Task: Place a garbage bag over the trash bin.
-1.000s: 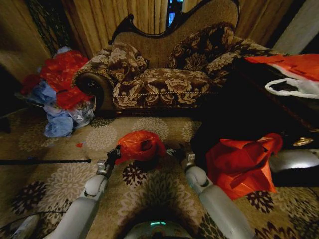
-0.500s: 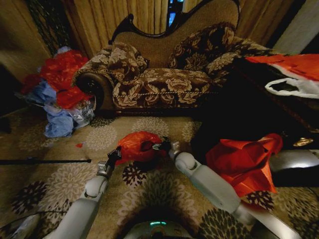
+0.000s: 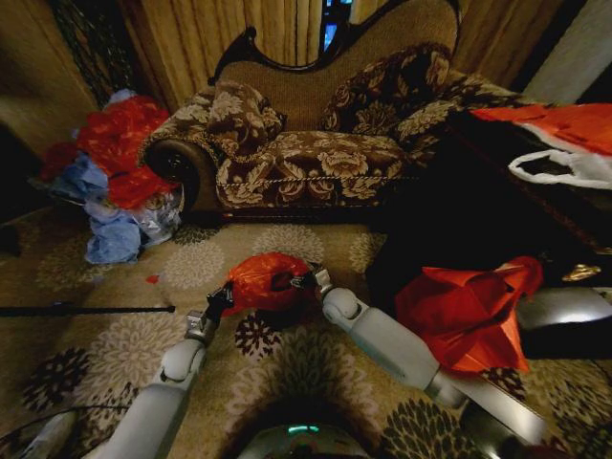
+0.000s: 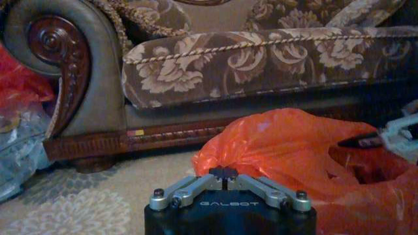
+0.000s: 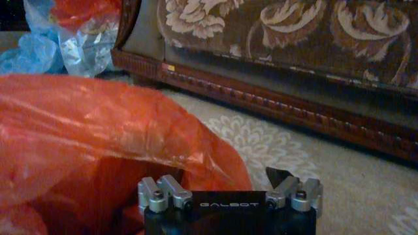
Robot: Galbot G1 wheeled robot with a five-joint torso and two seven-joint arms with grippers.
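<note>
The garbage bag sits on the patterned carpet in front of the floral sofa, draped over what we take to be the trash bin, whose dark body barely shows beneath it. Our left claw is pinched shut on the bag's film on the side away from the sofa's seat. Our right claw hangs spread open at the bag's mouth, holding nothing. We judge the plastic thin, light, slippery and easily torn, so the rim hem is the place to grip.
</note>
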